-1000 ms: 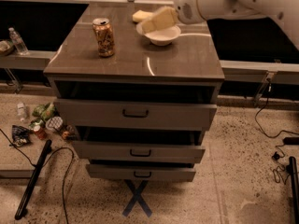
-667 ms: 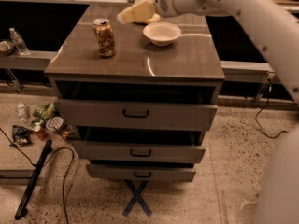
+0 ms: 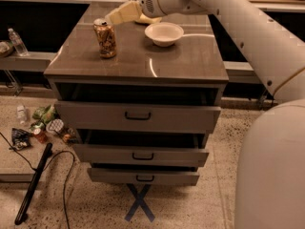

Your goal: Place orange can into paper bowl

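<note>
The orange can (image 3: 105, 39) stands upright on the left part of the brown cabinet top (image 3: 157, 61), silver top showing. The paper bowl (image 3: 164, 33) sits to its right, toward the back middle, and looks empty. My gripper (image 3: 113, 18) reaches in from the upper right on a white arm. Its pale fingers (image 3: 123, 13) point left and down, just above and behind the can's top.
A yellowish sponge (image 3: 145, 19) lies partly hidden behind the gripper at the back of the top. The cabinet has three drawers (image 3: 138, 116), slightly pulled out. Litter with a small red can (image 3: 40, 135) and a black cable (image 3: 33, 185) lie on the floor at left.
My arm has swung left across the back of the cabinet top, from over the bowl to just behind the can. The can and bowl have not moved.
</note>
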You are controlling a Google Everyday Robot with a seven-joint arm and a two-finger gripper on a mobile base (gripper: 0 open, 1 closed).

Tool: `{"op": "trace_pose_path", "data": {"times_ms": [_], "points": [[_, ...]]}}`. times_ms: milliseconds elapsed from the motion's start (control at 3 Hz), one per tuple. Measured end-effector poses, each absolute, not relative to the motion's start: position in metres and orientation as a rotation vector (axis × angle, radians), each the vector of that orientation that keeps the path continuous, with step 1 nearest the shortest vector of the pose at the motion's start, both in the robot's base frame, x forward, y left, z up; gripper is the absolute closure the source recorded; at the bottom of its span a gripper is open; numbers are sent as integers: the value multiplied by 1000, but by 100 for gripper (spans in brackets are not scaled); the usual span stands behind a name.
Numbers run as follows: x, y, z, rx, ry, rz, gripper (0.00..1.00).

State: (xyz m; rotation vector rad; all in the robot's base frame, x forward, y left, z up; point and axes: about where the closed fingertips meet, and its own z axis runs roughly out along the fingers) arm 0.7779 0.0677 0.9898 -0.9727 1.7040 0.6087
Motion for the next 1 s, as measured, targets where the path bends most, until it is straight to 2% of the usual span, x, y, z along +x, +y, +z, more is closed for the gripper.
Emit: {"op": "trace_pose_path", "data": {"times_ms": [667, 1000], "points": [[784, 133, 947, -951, 1682, 707, 3], [794, 152, 938, -942, 1658, 719, 13]]}}
